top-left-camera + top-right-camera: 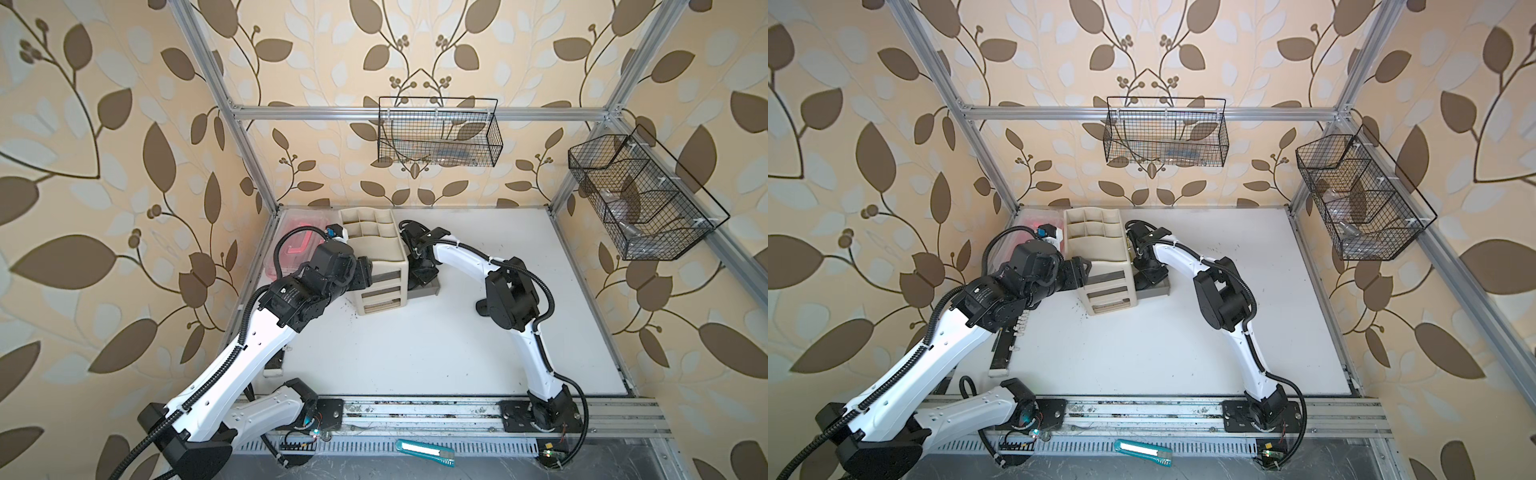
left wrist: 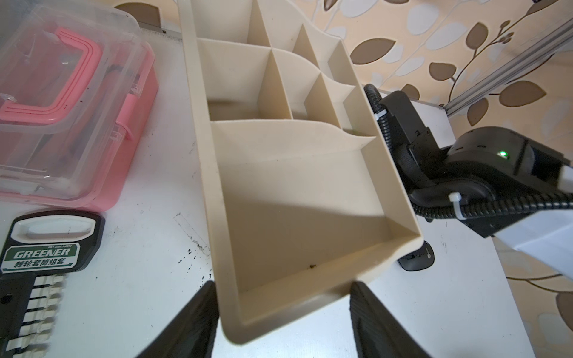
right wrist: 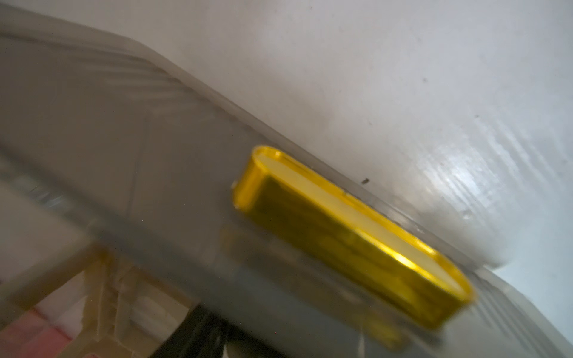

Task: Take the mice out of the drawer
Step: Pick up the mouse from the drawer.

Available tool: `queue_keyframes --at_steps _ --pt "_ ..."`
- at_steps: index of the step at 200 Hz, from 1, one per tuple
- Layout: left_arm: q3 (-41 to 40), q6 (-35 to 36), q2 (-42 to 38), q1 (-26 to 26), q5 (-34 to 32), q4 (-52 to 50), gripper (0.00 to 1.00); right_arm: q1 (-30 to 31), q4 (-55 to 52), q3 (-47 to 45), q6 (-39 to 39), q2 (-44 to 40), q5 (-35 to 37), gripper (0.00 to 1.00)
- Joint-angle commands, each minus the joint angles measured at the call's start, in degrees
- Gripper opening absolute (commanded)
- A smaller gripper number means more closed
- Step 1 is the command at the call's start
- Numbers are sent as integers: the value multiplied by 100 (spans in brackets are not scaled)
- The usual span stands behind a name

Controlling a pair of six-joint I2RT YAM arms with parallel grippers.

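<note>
The beige organiser (image 1: 376, 266) stands at the back of the table. A grey drawer (image 1: 426, 289) lies on the table just right of it. My right gripper (image 1: 422, 274) reaches down into that drawer, its fingers hidden. The blurred right wrist view shows the drawer's grey wall and gold handle (image 3: 356, 241). One black mouse (image 2: 417, 258) lies on the table past the organiser's front right corner. My left gripper (image 2: 282, 288) is open and straddles the organiser's front left corner. One finger (image 2: 198, 313) rests on the side wall, and a gap shows at the other.
A clear box with a pink base (image 2: 71, 108) and a black socket set (image 2: 40, 257) lie left of the organiser. Two wire baskets (image 1: 438, 133) (image 1: 640, 199) hang on the frame. A teal cutter (image 1: 424, 451) lies on the front rail.
</note>
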Motion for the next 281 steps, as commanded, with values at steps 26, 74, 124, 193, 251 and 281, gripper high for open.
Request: queue_keyframes --at_steps 26,74,124,193,251,281 --pt "-49 -48 -138 50 -127 45 68 49 -381 69 61 102 268 56" --pt "-57 -24 -121 61 -161 18 68 130 -184 129 97 -99 209 53" --pt "-90 -38 -157 57 -163 37 68 209 -120 192 36 -224 211 53" --pt "-85 -37 -113 59 -150 52 68 161 -165 104 -106 -549 265 54" --pt "-57 -56 -104 64 -144 49 68 12 -86 -132 -215 -888 351 55" --pt "-31 -49 -95 64 -82 56 68 -49 -176 -228 -298 -1035 488 55"
